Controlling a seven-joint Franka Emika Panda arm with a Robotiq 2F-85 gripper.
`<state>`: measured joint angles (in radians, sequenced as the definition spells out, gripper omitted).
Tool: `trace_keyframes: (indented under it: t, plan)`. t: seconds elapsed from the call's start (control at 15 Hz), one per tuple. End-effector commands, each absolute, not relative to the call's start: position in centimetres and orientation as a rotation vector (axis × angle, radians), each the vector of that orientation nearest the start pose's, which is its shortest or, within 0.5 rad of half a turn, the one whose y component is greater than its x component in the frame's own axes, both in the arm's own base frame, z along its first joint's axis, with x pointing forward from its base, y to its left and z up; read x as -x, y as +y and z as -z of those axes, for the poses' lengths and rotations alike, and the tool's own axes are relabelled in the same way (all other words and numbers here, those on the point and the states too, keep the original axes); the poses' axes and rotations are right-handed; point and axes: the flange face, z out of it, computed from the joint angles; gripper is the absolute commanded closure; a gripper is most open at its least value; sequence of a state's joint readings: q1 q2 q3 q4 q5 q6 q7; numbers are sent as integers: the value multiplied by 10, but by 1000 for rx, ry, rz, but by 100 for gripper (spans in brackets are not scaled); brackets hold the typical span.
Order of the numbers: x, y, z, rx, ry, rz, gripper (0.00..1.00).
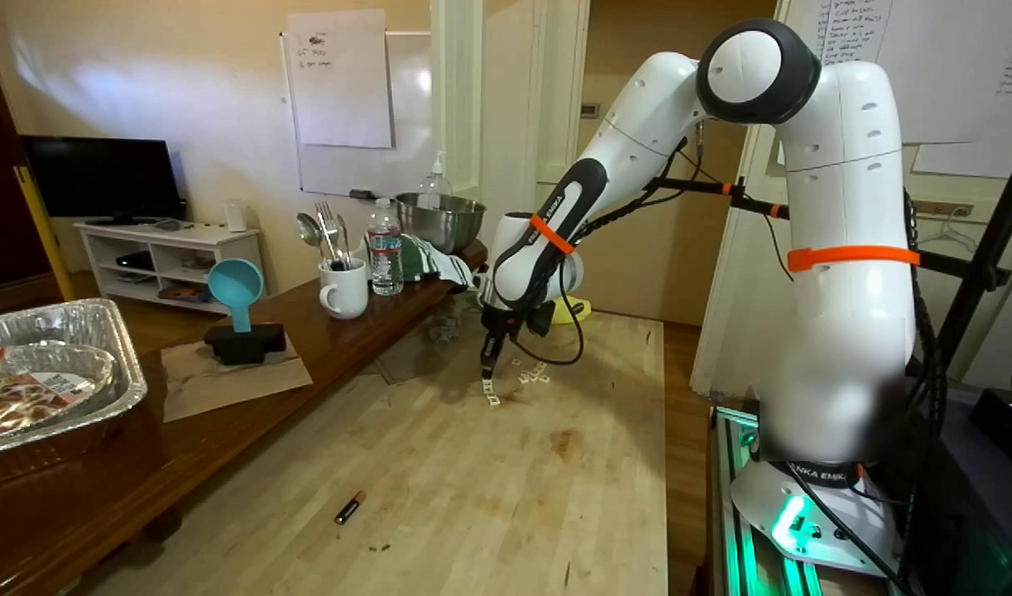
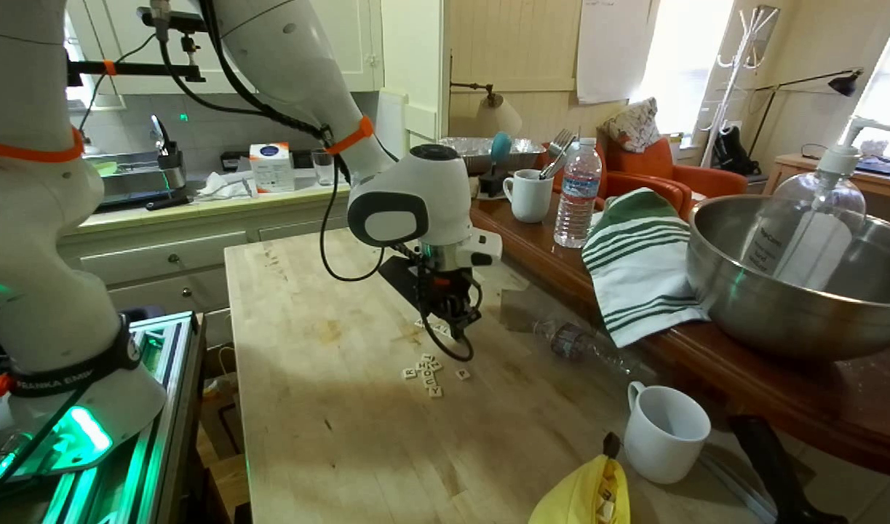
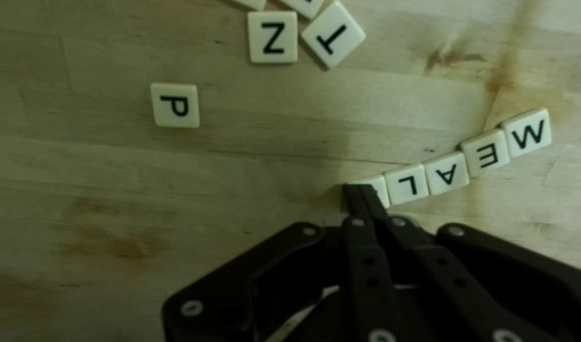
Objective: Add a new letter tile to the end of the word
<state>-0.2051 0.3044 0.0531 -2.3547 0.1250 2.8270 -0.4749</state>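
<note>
Word point(image 3: 446, 173): showed, in the wrist view, L, A and E upside down, then M or W, which could not be told; its partly covered end tile point(image 3: 379, 184) was unreadable.
Lone tile point(image 3: 175, 105): carried P, turned sideways.
Slanted tile point(image 3: 333, 35): showed T.
Neighbouring tile point(image 3: 272, 37): bore N or Z, depending on its way up.
Arm base collar point(image 2: 59, 386): read FRANKA EMIK, the rest out of sight.
Hanging sheet point(image 1: 342, 87): carried handwriting too small to read.
</note>
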Motion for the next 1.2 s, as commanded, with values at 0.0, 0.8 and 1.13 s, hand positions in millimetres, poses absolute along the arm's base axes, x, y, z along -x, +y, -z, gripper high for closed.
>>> trace_keyframes:
  t: [0.0, 0.8, 1.13]
  plan:
    - [-515, -80, -208, 3100, -360, 274, 100]
    - [-503, -66, -231, 3109, -444, 384, 100]
    - [-493, -47, -241, 3072, -534, 367, 100]
